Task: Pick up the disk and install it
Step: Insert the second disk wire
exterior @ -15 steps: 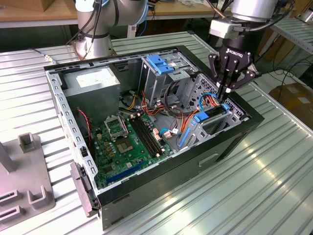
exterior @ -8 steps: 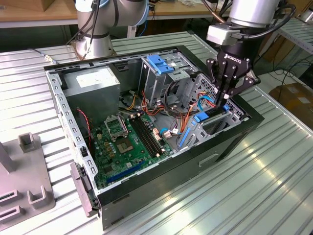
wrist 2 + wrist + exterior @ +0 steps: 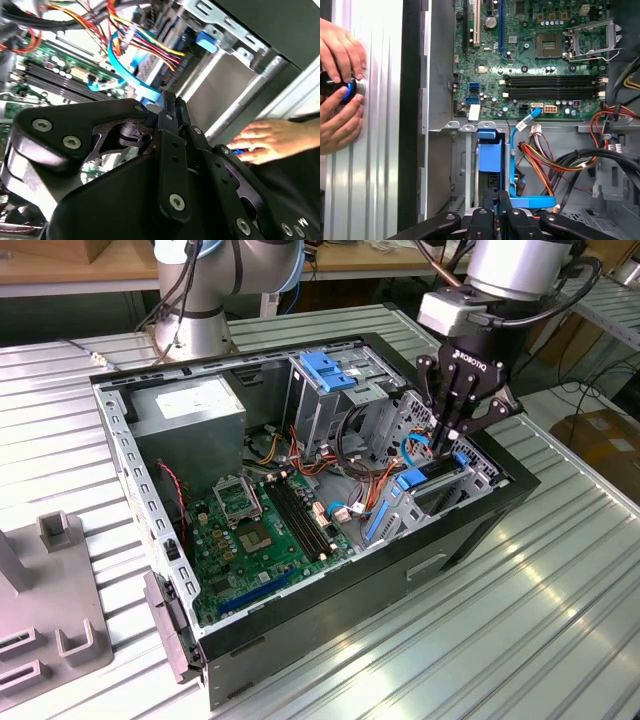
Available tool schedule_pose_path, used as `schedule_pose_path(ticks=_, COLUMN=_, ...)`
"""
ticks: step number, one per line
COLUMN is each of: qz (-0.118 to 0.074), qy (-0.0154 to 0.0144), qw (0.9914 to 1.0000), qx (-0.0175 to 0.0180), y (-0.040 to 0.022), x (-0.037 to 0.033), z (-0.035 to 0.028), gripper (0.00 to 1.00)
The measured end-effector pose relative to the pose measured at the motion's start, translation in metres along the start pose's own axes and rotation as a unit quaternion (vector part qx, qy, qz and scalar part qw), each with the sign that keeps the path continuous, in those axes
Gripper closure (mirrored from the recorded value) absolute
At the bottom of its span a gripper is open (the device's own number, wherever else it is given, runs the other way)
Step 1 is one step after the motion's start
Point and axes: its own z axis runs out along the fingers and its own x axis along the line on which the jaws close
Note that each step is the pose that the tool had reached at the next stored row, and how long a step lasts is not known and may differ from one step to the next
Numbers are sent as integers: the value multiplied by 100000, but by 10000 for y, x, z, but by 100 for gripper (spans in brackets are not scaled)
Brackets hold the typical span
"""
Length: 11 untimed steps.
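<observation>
hand point(image 3: 447, 436): fingers closed together, tips at the top edge of the disk | disk point(image 3: 432, 476): right of centre in the exterior view, directly under the hand, standing on edge, part-sunk in the case's point(image 3: 480, 530) bay | long axis along the slot

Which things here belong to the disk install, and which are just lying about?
Job: disk with blue rail, standing inside the computer case; robot hand at its edge.
Lying about: motherboard; power supply; coloured cables; grey stand outside the case.
</observation>
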Motion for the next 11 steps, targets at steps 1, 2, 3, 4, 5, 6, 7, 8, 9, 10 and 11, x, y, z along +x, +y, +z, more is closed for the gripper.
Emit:
schedule_pose_path(ticks=1, qz=-30, qy=-373, qw=99999, qx=60, y=0, x=3, z=2, gripper=84)
schedule_pose_path(ticks=2, qz=-78, qy=-863, qw=99996, qx=172, y=1, x=10, z=6, gripper=84)
schedule_pose_path(ticks=3, qz=-118, qy=-1391, qw=99990, qx=381, y=2, x=27, z=13, gripper=84)
schedule_pose_path(ticks=4, qz=-160, qy=-1890, qw=99980, qx=593, y=4, x=49, z=21, gripper=84)
schedule_pose_path(ticks=5, qz=-186, qy=-2190, qw=99973, qx=722, y=6, x=66, z=25, gripper=84)
schedule_pose_path(ticks=6, qz=-208, qy=-2455, qw=99966, qx=823, y=7, x=80, z=30, gripper=84)
schedule_pose_path(ticks=7, qz=-230, qy=-2795, qw=99956, qx=975, y=11, x=98, z=36, gripper=84)
schedule_pose_path(ticks=8, qz=-246, qy=-3054, qw=99947, qx=1105, y=17, x=104, z=40, gripper=84)
schedule_pose_path(ticks=9, qz=-275, qy=-3407, qw=99934, qx=1252, y=25, x=111, z=44, gripper=84)
schedule_pose_path(ticks=10, qz=-295, qy=-3722, qw=99921, qx=1359, y=31, x=116, z=46, gripper=84)
schedule_pose_path(ticks=11, qz=-313, qy=-4050, qw=99907, qx=1478, y=37, x=123, z=50, gripper=84)
